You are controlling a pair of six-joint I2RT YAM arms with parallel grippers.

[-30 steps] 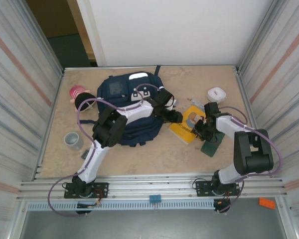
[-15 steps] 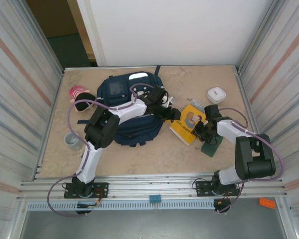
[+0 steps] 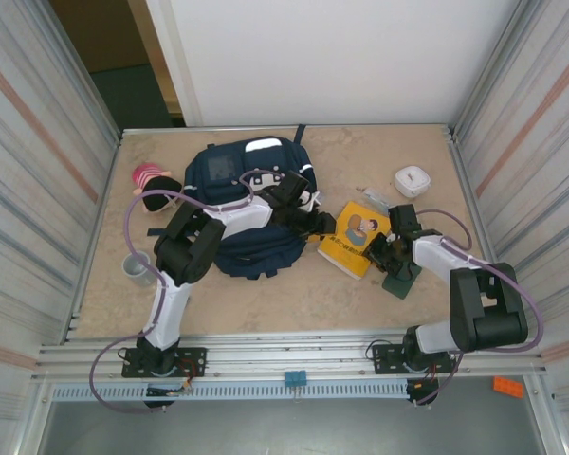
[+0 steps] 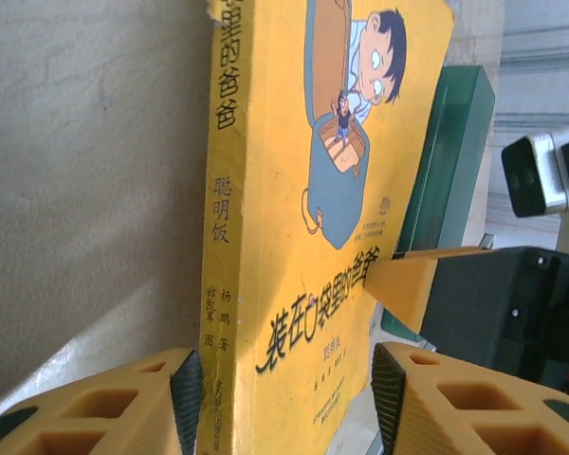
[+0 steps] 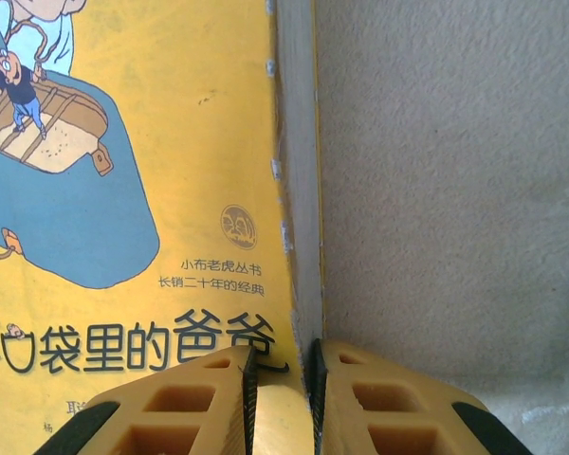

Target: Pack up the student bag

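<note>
Nearest strip of the table (image 3: 294, 303) is bare right across, so plenty of room there. There's a grey cup (image 3: 135, 268) by the left rail and a green case (image 3: 402, 276) over on the right. The right gripper (image 5: 281, 365) is clamped on the page edge of the yellow book (image 3: 356, 237). The left gripper (image 4: 286, 389) straddles the book's spine end, jaws apart, and I can't tell if the pads actually bite. The book sits just right of the student bag (image 3: 237, 190), which lies flat left of centre, long axis near-to-far, top handle pointing at the far edge. Doll (image 3: 152, 186) off its left side, white box (image 3: 412, 179) far right with bare tabletop around it.
</note>
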